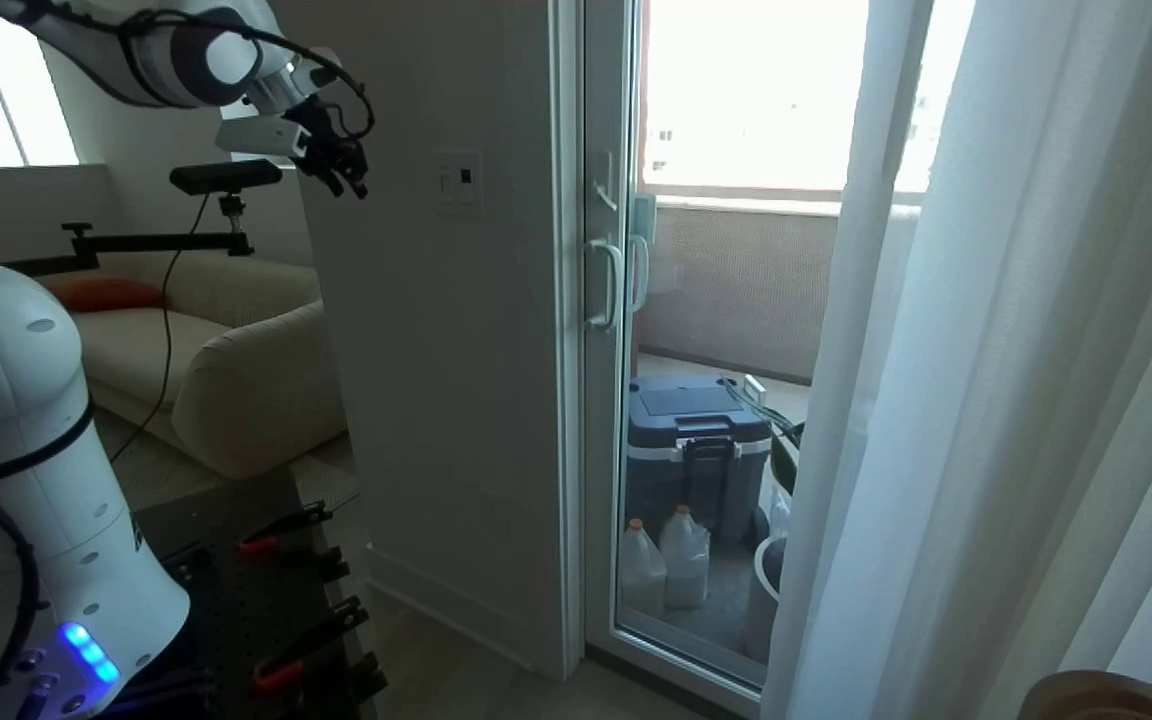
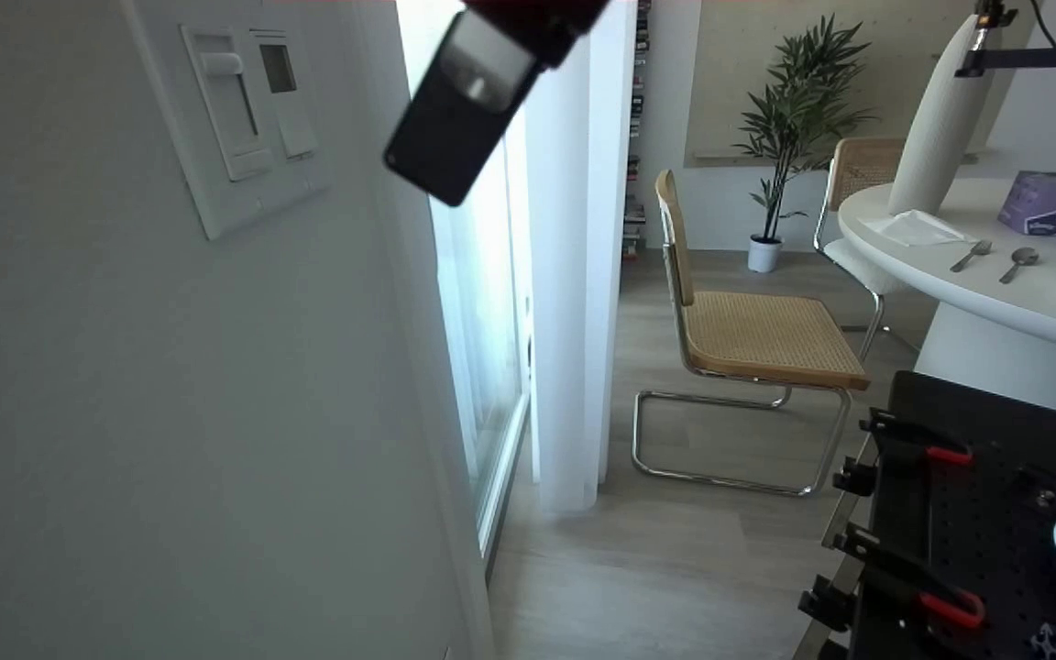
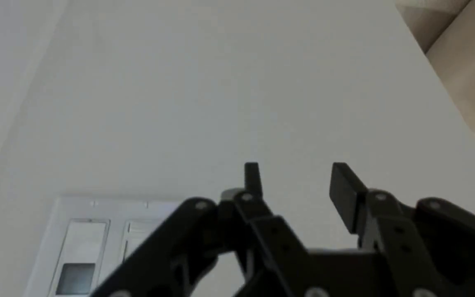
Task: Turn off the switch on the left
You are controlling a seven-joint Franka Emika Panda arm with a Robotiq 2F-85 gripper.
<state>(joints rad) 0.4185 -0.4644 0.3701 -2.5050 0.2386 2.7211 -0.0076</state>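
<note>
The empty hand (image 3: 295,181) gapes partway near the switch plate (image 2: 264,128).

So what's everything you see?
Slider switch: 1, white, on wall
Dark-windowed switch: 1, white, on wall
Glass door: 1, white, beside wall
Curtain: 1, white, by door
Cooler: 1, blue, outside
Jugs: 2, whitish, outside
Sofa: 1, cream, past wall
Cushion: 1, orange, on sofa
Cane chairs: 2, tan, near table
Table: 1, white, near chairs
Tissue box: 1, purple, on table
Potted plant: 1, green, on floor
Robot arm: 1, white, foreground
Jaws: 2, black, apart, near wall
</note>
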